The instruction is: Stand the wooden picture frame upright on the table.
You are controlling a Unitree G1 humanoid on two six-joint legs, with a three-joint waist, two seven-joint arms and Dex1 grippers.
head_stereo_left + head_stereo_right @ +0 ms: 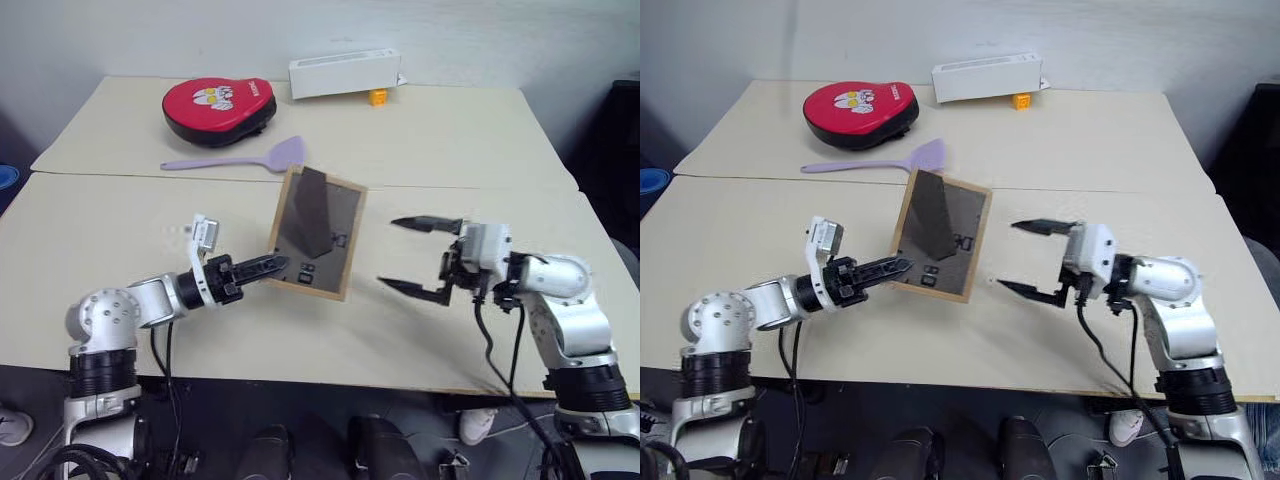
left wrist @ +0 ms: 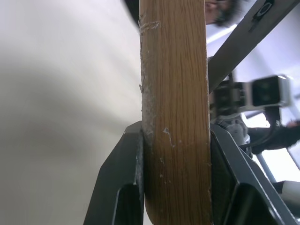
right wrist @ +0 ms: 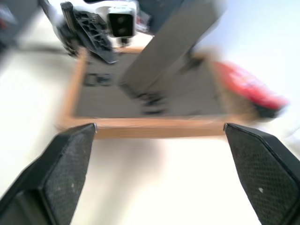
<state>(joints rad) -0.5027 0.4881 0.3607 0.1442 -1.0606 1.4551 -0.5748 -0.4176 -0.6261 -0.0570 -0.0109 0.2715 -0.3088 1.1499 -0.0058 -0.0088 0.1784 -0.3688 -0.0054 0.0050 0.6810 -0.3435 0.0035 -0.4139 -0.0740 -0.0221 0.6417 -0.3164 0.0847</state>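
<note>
1. The small rectangular light-wood picture frame point(image 1: 315, 233), its dark grey-brown back and easel stand point(image 1: 311, 208) turned toward the camera, is held tilted above the near section of the large pale cream table point(image 1: 120, 220), just in front of the seam between the two sections.
2. The left gripper point(image 1: 262, 268) is clamped on the lower left edge of the frame; in the left wrist view the wooden rail point(image 2: 174, 112) is seen pinched between the two black fingers point(image 2: 123, 178).
3. The right gripper point(image 1: 420, 255) is spread wide and holds nothing. It hangs just beside the frame's right edge, apart from it and pointing toward it.
4. The frame is judged to be light and rigid, so one pinch on a rail should carry it. Its smooth rail may twist in a narrow grip, and any glazing on the hidden front could crack if it is dropped.
5. The wooden border is judged the best place to take hold. The thin easel stand looks hinged and should be left free, since the frame must lean on it.
6. The task is judged unfinished: the bottom edge and the foot of the stand are not yet set on the table.
</note>
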